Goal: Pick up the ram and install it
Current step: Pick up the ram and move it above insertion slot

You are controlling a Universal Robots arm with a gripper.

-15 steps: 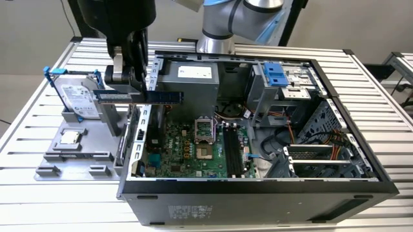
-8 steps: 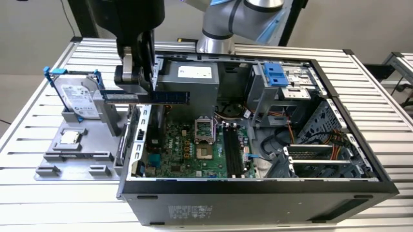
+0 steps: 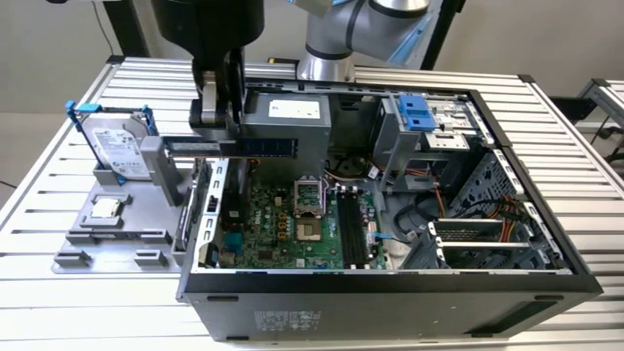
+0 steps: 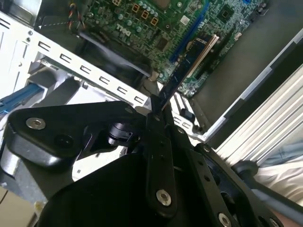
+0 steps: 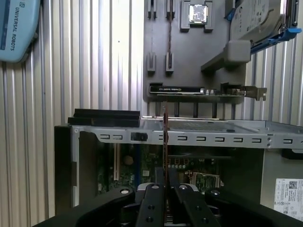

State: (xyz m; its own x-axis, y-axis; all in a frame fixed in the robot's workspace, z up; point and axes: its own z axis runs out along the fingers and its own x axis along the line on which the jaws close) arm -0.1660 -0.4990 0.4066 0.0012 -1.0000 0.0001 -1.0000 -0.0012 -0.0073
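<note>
The ram [image 3: 256, 147] is a thin blue stick with black chips. It hangs level above the open computer case, over the side wall on the exterior view's left. My gripper [image 3: 218, 140] is shut on it near its middle, coming down from above. In the second wrist view the ram [image 4: 189, 64] sticks out edge-on from between the black fingers [image 4: 158, 142], over the green motherboard [image 4: 142, 19]. In the first wrist view the ram [image 5: 165, 142] is a thin line rising from the gripper [image 5: 165, 189]. The long black slots [image 3: 347, 223] lie on the motherboard [image 3: 273, 227], below and toward the exterior view's right.
A grey fixture plate [image 3: 107, 238] beside the case holds a hard drive [image 3: 117, 150] and a processor [image 3: 105, 210]. An expansion card [image 5: 189, 90] stands in it. Inside the case are the power supply [image 3: 292, 117], a drive cage [image 3: 424, 117] and cables [image 3: 429, 212].
</note>
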